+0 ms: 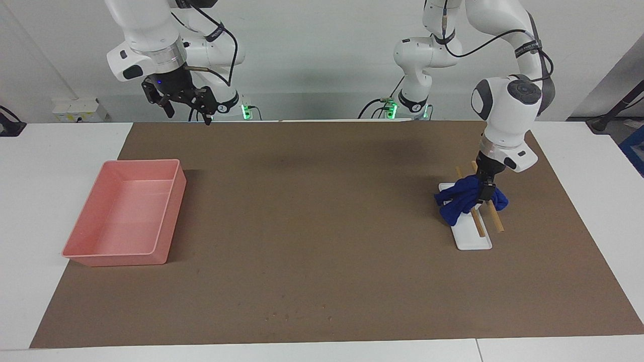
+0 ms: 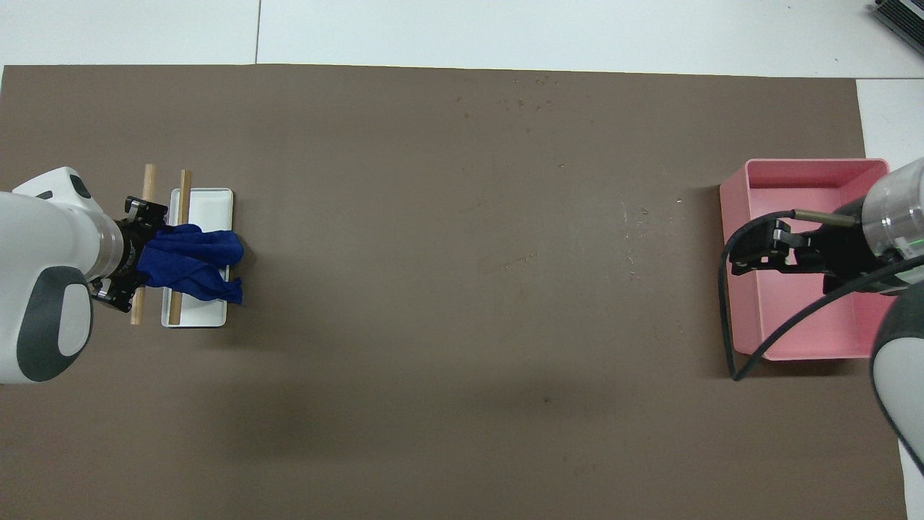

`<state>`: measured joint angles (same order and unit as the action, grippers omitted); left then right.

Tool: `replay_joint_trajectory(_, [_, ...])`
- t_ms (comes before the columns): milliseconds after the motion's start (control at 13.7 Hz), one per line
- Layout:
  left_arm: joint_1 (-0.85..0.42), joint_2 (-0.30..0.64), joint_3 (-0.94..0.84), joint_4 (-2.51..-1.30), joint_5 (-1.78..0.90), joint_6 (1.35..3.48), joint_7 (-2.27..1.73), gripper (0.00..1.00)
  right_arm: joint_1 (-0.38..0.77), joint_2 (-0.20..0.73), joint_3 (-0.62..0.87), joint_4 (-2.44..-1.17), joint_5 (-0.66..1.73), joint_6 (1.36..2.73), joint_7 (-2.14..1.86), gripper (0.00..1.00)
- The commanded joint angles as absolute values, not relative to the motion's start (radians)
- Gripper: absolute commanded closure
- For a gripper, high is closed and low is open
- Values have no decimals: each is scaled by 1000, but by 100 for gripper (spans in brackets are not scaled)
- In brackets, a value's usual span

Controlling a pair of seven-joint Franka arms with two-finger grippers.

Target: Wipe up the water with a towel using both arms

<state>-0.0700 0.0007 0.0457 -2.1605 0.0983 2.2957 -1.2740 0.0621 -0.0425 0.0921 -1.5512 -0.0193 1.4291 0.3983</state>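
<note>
The royal-blue towel (image 1: 463, 198) (image 2: 191, 263) lies bunched over two wooden sticks (image 1: 495, 221) (image 2: 149, 177) and a small white tray (image 1: 473, 241) (image 2: 213, 206) toward the left arm's end of the table. My left gripper (image 1: 487, 193) (image 2: 130, 253) points down at the towel's end over the sticks, with cloth against it. My right gripper (image 1: 185, 111) (image 2: 754, 253) hangs open and empty, high in the air by the pink tray's (image 1: 171, 211) (image 2: 733, 289) end of the table. No water shows plainly.
The brown mat (image 1: 322, 226) covers most of the table, with white tabletop around it. Faint specks mark the mat (image 2: 635, 217) beside the pink tray. The right arm's black cable (image 2: 736, 347) loops over that tray in the overhead view.
</note>
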Motion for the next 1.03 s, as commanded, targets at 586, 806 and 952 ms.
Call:
replay_joint_trajectory(586, [-90, 43, 41, -1920, 110, 2038, -1273, 100, 57, -72, 94, -1588, 0, 1443, 402, 0])
replay_joint_trajectory(806, [-135, 35, 40, -1803, 50, 1933, -1270, 100, 57, -69, 94, -1585, 3, 1468, 413, 0])
replay_joint_trajectory(952, [-156, 28, 40, -1734, -52, 1873, -1279, 100, 57, -64, 94, -1583, 53, 1503, 455, 1])
